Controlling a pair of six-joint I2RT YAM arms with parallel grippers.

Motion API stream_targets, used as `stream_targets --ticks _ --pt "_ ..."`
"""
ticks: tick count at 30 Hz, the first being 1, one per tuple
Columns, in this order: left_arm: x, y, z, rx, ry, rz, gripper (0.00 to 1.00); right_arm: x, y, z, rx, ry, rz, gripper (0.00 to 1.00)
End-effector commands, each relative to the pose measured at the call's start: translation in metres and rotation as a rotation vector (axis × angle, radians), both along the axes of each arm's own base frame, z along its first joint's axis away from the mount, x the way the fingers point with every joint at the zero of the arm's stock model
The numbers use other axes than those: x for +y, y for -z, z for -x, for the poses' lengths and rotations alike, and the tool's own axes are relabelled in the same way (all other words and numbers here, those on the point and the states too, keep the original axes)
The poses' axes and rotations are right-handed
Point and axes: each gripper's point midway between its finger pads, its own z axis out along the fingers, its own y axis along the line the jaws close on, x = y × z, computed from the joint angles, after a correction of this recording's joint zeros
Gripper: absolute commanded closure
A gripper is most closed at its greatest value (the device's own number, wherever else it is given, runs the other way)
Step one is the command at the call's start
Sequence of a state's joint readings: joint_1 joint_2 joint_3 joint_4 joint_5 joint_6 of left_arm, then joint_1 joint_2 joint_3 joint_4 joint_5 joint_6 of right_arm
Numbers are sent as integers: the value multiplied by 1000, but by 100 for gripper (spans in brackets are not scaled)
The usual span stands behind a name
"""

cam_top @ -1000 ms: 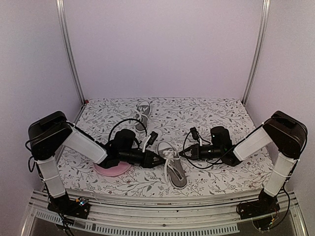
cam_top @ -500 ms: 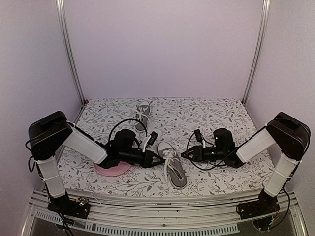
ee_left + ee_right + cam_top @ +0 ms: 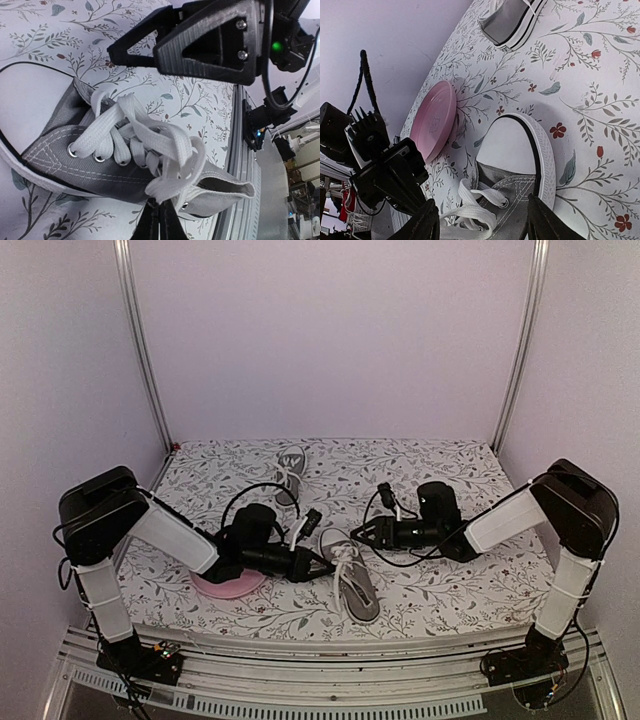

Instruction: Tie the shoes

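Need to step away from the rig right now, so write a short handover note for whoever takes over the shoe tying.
Left gripper: shut, pinching the white lace of the near shoe at its opening.
Right gripper: open, holding nothing, at that shoe's toe end.
Far shoe: lies farther back, with no gripper on it. Its laces are too small to judge.
Done: one lace gripped.
Left: the near shoe shows only loose lace loops and no finished bow. After that, the far shoe.
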State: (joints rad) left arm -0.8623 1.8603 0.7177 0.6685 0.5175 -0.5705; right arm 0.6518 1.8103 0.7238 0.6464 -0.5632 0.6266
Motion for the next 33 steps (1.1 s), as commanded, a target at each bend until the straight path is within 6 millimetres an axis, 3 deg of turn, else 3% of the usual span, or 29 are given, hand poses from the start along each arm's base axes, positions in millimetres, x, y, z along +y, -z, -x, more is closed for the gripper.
stream_targets --ticks 1,8,13,15,20,25,27,30,33 --pt "-6 -2 2 -5 18 15 100 12 21 10 25 -55 50 40" --pt "-7 1 3 -1 21 10 100 22 25 17 38 -88 46 50" --pt "-7 0 3 -1 19 9 100 25 18 14 20 -81 36 90" --pt "-6 1 3 2 14 6 99 25 12 10 4 -66 33 97" --pt "-3 5 3 5 2 -7 77 26 -4 1 -34 -40 20 98" --pt "-2 7 4 9 -2 -14 75 28 -7 0 -36 -47 18 98" --pt "-1 8 4 9 -3 -15 80 28 -5 1 -33 -47 22 98" --pt "0 8 6 10 -5 -12 96 27 -5 -1 -37 -41 24 98" --pt "-1 8 7 16 2 -7 100 27 -7 -6 -47 -11 28 98"
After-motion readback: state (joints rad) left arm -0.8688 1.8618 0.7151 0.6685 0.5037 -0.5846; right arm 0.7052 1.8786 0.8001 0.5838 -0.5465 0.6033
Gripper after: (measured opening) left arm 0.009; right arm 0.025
